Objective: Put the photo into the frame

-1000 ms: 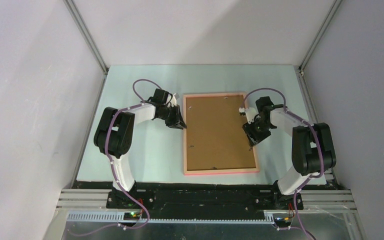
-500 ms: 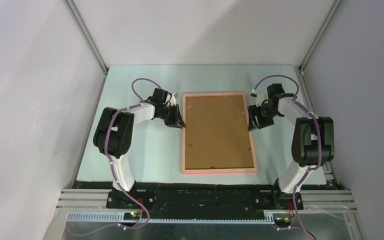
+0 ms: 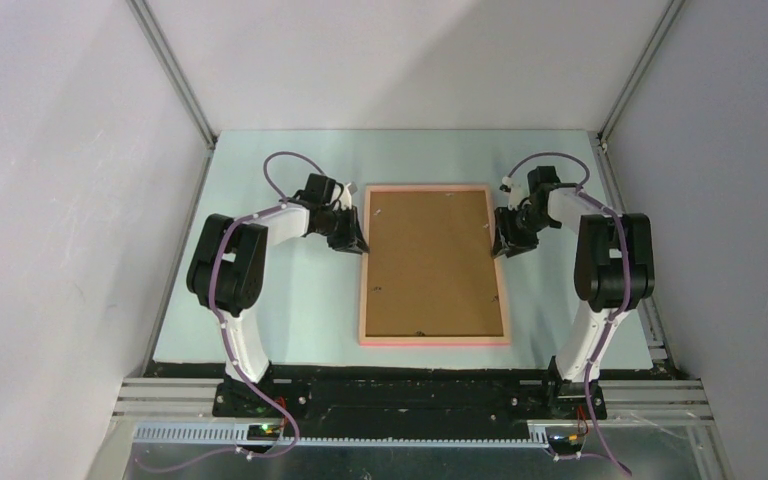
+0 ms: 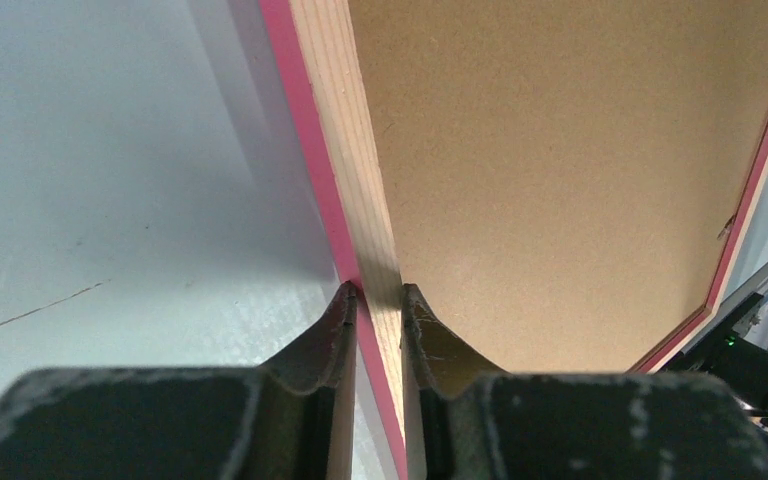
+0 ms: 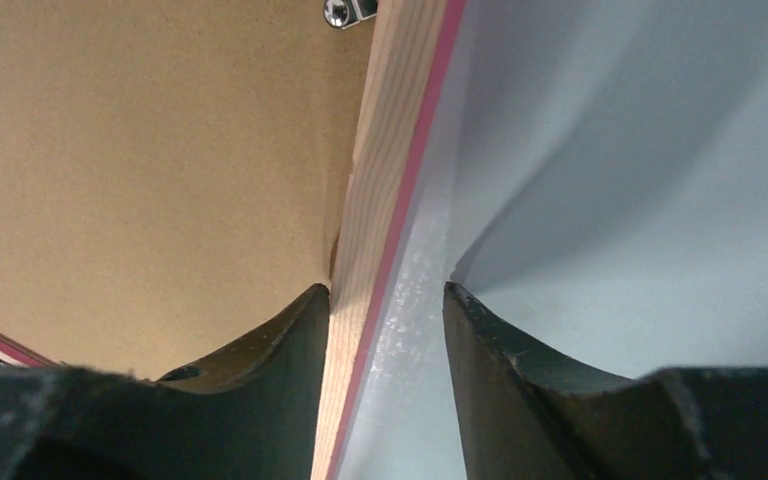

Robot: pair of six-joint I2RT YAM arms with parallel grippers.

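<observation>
A: What shows?
B: On the surface (image 3: 290, 300), the frame (image 3: 435, 340) lies face-down, backing board (image 3: 432, 265) up. The photo isn't visible — likely inside already, little left to do.
A: And the grip?
B: Left hand (image 4: 377, 292) clamps its left rail — right hand (image 5: 388, 290) straddles the other, apart.

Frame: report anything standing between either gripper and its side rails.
Nothing visible does. The left gripper is shut on the frame's left rail. The right gripper straddles the right rail, jaws open, inner finger against the wood, outer finger clear of it.
</observation>
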